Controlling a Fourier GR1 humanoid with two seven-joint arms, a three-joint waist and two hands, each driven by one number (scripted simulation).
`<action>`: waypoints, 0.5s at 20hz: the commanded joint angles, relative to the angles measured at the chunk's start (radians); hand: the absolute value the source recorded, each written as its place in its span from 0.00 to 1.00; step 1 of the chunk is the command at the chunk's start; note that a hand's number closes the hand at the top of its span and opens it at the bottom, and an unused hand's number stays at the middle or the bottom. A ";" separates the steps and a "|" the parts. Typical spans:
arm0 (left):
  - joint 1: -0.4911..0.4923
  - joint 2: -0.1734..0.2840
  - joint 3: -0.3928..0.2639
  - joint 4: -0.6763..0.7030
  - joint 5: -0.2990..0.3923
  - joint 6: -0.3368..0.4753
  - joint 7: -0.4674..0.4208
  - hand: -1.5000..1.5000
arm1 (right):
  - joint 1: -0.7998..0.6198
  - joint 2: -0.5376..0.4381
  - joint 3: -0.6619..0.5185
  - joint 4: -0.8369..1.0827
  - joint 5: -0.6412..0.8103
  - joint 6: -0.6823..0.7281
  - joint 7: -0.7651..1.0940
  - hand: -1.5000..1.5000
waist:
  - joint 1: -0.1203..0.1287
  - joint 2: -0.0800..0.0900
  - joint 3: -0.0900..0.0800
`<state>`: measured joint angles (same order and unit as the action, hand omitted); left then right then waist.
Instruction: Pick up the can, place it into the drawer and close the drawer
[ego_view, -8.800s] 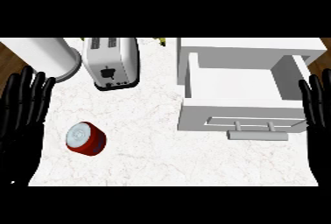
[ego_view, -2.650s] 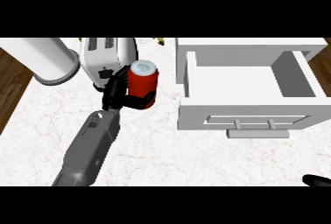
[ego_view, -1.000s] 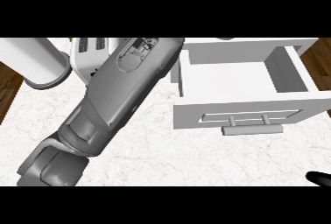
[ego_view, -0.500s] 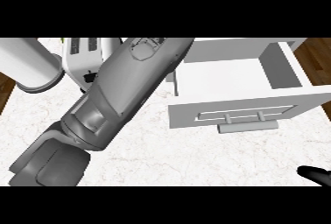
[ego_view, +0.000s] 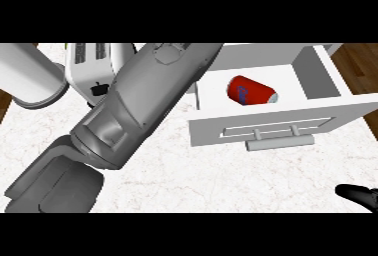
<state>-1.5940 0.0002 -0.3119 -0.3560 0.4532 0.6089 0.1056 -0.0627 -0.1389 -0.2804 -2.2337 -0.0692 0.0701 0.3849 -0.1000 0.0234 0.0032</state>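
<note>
While the left forearm, a broad grey limb of smooth panels, slants from the lower left up across the tabletop toward the drawer, its robot hand is hidden past the top edge, so its fingers cannot be read. Only a black part of the right robot hand shows at the lower right corner, too little to tell whether it is spread or curled. One red can lies on its side inside the single open white drawer, touching neither hand. One white toaster and one white cylinder stand on the pale marbled surface at upper left
</note>
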 joint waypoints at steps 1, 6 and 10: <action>-0.010 0.000 -0.031 0.033 0.013 0.041 -0.034 0.00 | 0.005 -0.024 -0.007 -0.006 0.012 0.017 -0.014 0.00 | -0.011 0.002 0.001; -0.005 0.000 -0.005 0.045 0.061 0.046 -0.076 0.00 | -0.100 -0.087 0.020 0.065 0.089 0.032 -0.052 0.00 | 0.000 0.012 0.000; -0.009 0.000 -0.005 0.027 0.108 0.042 -0.070 0.00 | -0.127 -0.132 0.078 0.075 0.192 0.061 -0.094 0.00 | 0.001 0.012 0.000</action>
<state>-1.5985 0.0000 -0.3139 -0.3181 0.5262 0.6493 0.0417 -0.1335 -0.2324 -0.2447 -2.2086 0.0367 0.1174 0.3290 -0.1094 0.0322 0.0033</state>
